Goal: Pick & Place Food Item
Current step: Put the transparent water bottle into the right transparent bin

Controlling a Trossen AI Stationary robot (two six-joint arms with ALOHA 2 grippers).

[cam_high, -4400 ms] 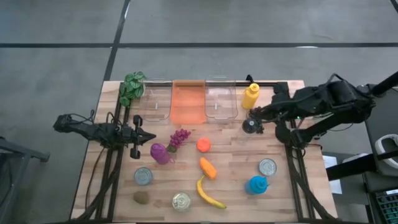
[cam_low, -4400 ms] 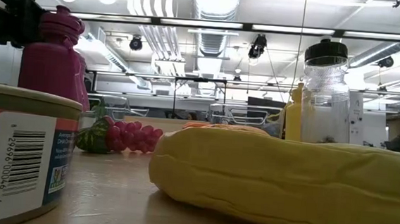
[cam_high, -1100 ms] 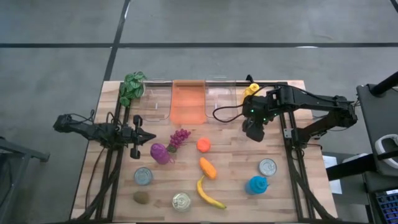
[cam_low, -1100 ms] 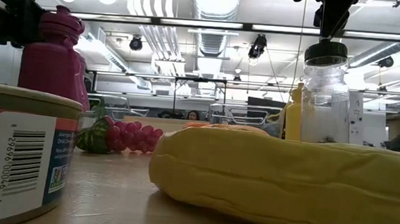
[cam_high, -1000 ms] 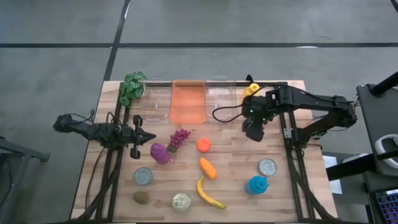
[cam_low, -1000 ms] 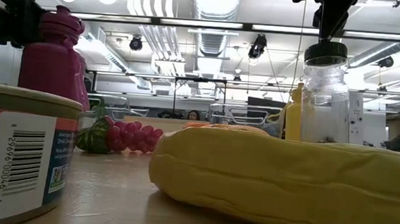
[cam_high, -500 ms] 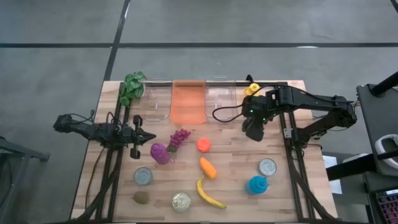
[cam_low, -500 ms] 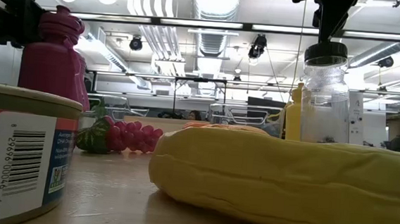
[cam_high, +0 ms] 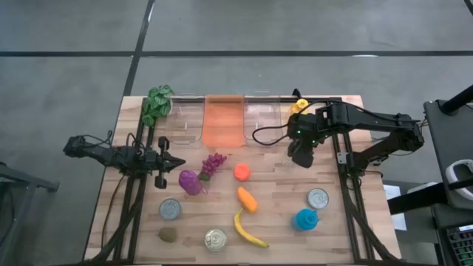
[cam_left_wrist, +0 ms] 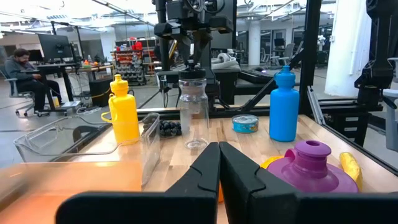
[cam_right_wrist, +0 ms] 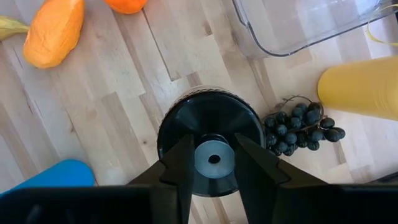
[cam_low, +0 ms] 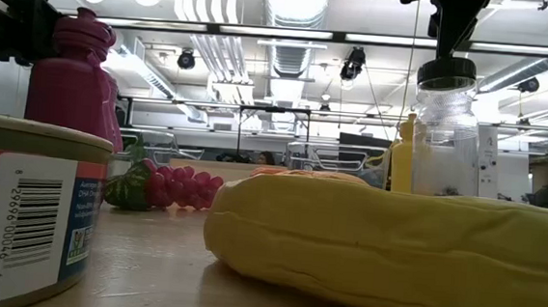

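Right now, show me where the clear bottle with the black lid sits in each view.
High view: hidden under the right claw.
Low view: clear bottle, upper right, behind the banana.
Left wrist view: centre, right of the yellow bottle.
Right wrist view: black lid, centre, claw fingers straddling its knob.
Shared landmark: the yellow bottle beside it.

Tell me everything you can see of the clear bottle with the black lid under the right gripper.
The clear bottle stands upright on the wooden table, near the yellow bottle and the dark grapes. Its body looks like transparent plastic and empty; the round black lid carries a small raised knob at its centre. The right gripper is directly above it, fingers either side of that knob, seemingly about touching it.
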